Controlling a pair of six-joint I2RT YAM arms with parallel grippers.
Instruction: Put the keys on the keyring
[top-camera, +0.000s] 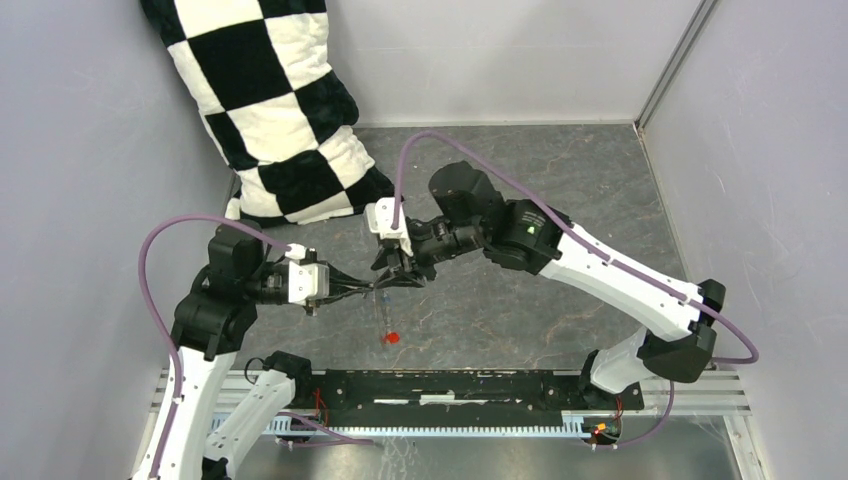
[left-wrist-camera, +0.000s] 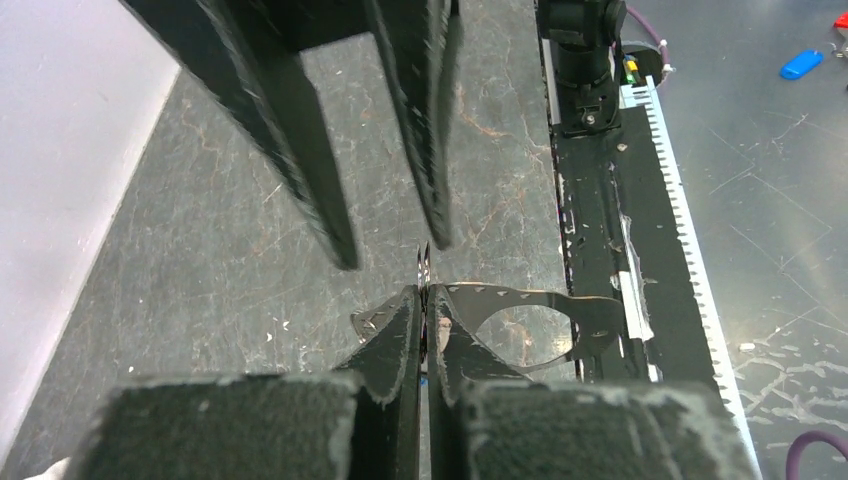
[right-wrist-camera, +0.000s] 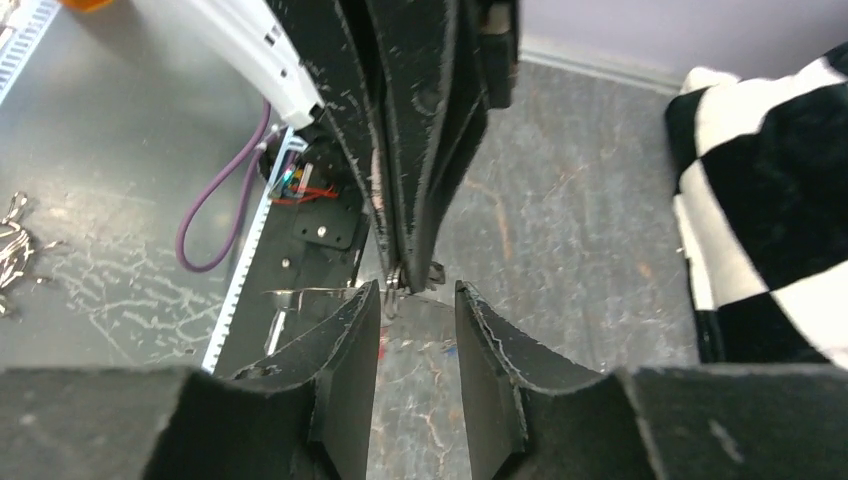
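Between the clenched fingertips of the left gripper (left-wrist-camera: 422, 297) a thin sliver of grey metal is pinched. It is judged to be the wire of the keyring (top-camera: 384, 315), which from above is seen as a narrow loop hanging down from the grip. At its lower end the red key (top-camera: 390, 338) is found; whether it is already threaded or merely lies beneath on the table (top-camera: 560, 300) cannot be told. The right gripper (right-wrist-camera: 417, 330) is held nose to nose with the left tips, its fingers parted and nothing between them.

A blue key (left-wrist-camera: 800, 64) is seen lying well apart, beyond the black rail (left-wrist-camera: 600, 250), so at least that one is judged left to thread. Another red key lies beside it, and another blue one shows just below the grip.

Both arms are reached inward over the middle of the table. The left wrist is kept roughly level, while the right forearm is stretched across from the far right, its wrist bent towards the left.
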